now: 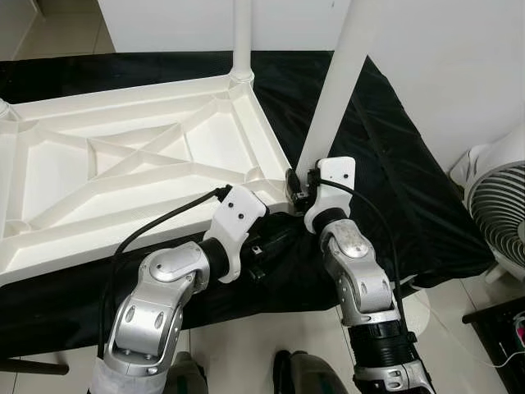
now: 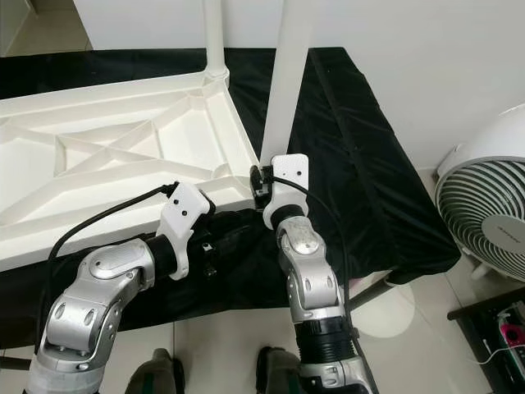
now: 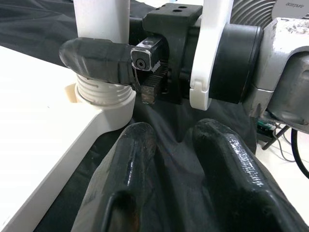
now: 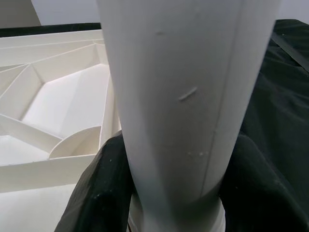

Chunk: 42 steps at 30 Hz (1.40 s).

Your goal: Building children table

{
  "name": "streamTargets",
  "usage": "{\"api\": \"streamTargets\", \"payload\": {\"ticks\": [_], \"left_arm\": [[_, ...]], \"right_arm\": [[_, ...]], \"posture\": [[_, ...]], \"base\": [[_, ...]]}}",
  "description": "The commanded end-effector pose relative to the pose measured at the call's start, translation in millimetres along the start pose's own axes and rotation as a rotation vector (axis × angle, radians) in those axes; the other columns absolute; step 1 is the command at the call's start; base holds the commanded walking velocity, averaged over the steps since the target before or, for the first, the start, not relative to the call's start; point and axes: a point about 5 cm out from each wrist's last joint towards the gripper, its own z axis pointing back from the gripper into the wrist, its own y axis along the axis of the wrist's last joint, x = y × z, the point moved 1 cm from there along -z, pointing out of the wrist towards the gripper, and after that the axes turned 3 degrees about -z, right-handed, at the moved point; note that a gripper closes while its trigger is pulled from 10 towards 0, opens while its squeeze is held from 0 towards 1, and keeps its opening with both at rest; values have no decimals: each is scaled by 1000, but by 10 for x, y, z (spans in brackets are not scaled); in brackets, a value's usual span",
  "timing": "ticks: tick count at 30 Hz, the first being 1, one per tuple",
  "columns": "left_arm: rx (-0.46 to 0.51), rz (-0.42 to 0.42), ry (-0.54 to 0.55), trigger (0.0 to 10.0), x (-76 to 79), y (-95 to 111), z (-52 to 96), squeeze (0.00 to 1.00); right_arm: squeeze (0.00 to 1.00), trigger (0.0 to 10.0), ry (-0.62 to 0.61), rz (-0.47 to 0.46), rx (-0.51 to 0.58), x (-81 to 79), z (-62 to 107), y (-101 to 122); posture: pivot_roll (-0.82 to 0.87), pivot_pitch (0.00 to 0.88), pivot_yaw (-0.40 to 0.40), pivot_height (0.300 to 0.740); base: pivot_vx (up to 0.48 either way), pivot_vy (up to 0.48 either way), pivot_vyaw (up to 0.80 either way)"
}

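Left eye view: the white children's table [image 1: 123, 164] lies upside down on a black cloth [image 1: 385, 164], its ribbed underside facing up. At its near right corner stands a white leg [image 1: 336, 90], upright with a slight lean, its foot in the corner socket. The right hand [image 1: 297, 187] is clenched round this leg just above the socket; in the right wrist view the leg [image 4: 188, 96] runs between the two black fingers [image 4: 96, 193], one pressed to each side of it, with the table's ribbed frame beyond. In the left wrist view a threaded white collar [image 3: 104, 94] sits where the leg enters the table, directly below the right hand's finger.

The left hand [image 1: 261, 250] lies just beside the right hand, on the near side of it, low over the black cloth and close to the table's near edge. Its two fingers [image 3: 135, 159] stand slightly apart with only cloth between them, released and holding nothing.

A second white leg [image 1: 242, 37] stands upright at the table's far right corner, well beyond both hands. A white fan [image 1: 496, 205] stands on the floor [image 1: 271, 328], out past the right arm
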Motion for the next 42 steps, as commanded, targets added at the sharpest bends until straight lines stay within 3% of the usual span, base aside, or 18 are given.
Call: {"api": "streamTargets", "payload": {"ticks": [1,2,8,9,11,12,13,21,23,30,34,39,41,42], "left_arm": [[-14,9,126,10000,-56,-23,1,0],[-13,8,125,10000,-55,-22,-1,0],[-12,6,126,10000,-59,-16,-3,0],[-14,5,127,10000,-60,-18,6,0],[-15,4,127,10000,-59,-19,8,0],[-15,5,127,10000,-59,-19,9,0],[-15,6,127,10000,-60,-20,9,0],[-12,2,125,10000,-69,-12,-11,0],[-10,-1,123,10000,-71,-8,-17,0],[-7,-5,125,10000,-80,3,-19,0],[-6,-8,130,10000,-81,11,-11,0],[-7,-9,135,10000,-91,13,-1,0],[-8,-9,134,10000,-87,10,-1,0],[-8,-9,134,10000,-87,10,-1,0]], "right_arm": [[0,10000,-65,-28,-81,124,54,-174],[1000,10000,-36,-36,-73,142,50,-166],[1000,10000,75,-42,-48,237,38,-137],[1000,10000,196,-3,-40,363,34,-83],[1000,10000,241,11,-39,412,33,-60],[122,10000,289,42,-29,456,33,-22],[0,10000,332,55,-27,481,36,2],[0,10000,566,155,-74,517,9,-25],[0,10000,647,180,-80,469,-65,-43],[0,10000,734,182,-76,337,-167,-62],[0,10000,806,187,-89,180,-208,-140],[0,10000,811,194,-82,177,-222,-175],[0,78,797,182,-99,191,-217,-222],[0,78,797,182,-99,191,-217,-222]], "posture": [[-58,124,-6,740],[-57,122,-6,740],[-56,120,-6,740],[-55,122,-5,740],[-54,122,-6,740],[-54,122,-6,740],[-54,122,-6,740],[-57,114,-5,740],[-55,109,-4,740],[-53,105,-3,740],[-29,92,-7,740],[-29,92,-7,740],[-28,90,-8,740],[-28,90,-8,740]], "base": [[0,0,0],[0,0,0],[0,0,0],[0,0,0],[0,0,0],[0,0,0],[0,0,0],[0,0,0],[0,0,0],[0,0,0],[0,0,0],[0,0,0],[0,0,0],[0,0,0]]}}
